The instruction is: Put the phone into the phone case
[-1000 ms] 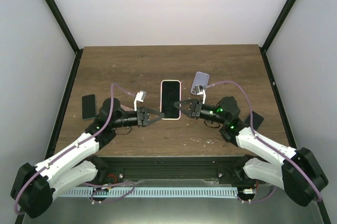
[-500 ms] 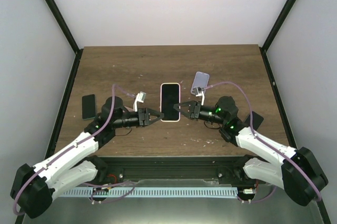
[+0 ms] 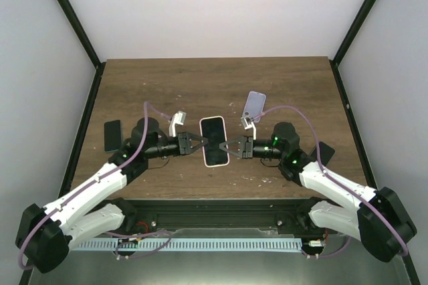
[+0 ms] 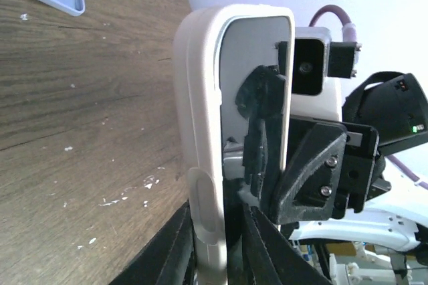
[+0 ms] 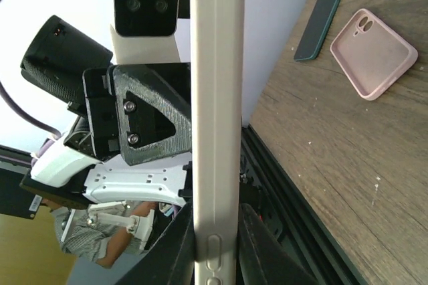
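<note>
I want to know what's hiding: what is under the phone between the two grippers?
Beside the phone, the left wrist view shows wooden table and the pale lilac empty case. From above, the phone covers the spot below it.

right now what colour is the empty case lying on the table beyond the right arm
The empty case is pale lilac, clearest in the top external view.
</note>
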Controlling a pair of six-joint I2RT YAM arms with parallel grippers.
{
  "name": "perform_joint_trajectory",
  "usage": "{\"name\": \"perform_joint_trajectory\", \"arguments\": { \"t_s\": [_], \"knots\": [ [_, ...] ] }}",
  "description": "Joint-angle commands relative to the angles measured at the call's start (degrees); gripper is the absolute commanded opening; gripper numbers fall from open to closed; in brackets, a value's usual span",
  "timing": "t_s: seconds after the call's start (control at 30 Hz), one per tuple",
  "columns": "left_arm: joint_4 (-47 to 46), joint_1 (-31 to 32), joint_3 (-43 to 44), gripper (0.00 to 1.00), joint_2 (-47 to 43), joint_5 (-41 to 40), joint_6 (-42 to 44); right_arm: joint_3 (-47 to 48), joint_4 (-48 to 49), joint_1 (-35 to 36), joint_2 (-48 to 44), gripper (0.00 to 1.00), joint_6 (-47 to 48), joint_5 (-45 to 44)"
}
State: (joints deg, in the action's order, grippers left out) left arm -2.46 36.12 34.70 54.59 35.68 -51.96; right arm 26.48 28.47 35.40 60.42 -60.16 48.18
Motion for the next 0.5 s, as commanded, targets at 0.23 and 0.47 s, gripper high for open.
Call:
{"name": "perform_joint_trajectory", "arguments": {
  "t_s": [0.23, 0.47],
  "knots": [
    [9.29, -0.17, 4.91, 0.25, 0.78, -5.50, 6.56, 3.75, -3.33, 0.29, -1.16, 0.14, 4.88, -0.12],
    [17.22, -0.23, 6.92, 0.71, -1.75, -10.42, 10.50, 5.29, -6.63, 0.12, 0.65, 0.14, 7.17, -5.73]
  ]
}}
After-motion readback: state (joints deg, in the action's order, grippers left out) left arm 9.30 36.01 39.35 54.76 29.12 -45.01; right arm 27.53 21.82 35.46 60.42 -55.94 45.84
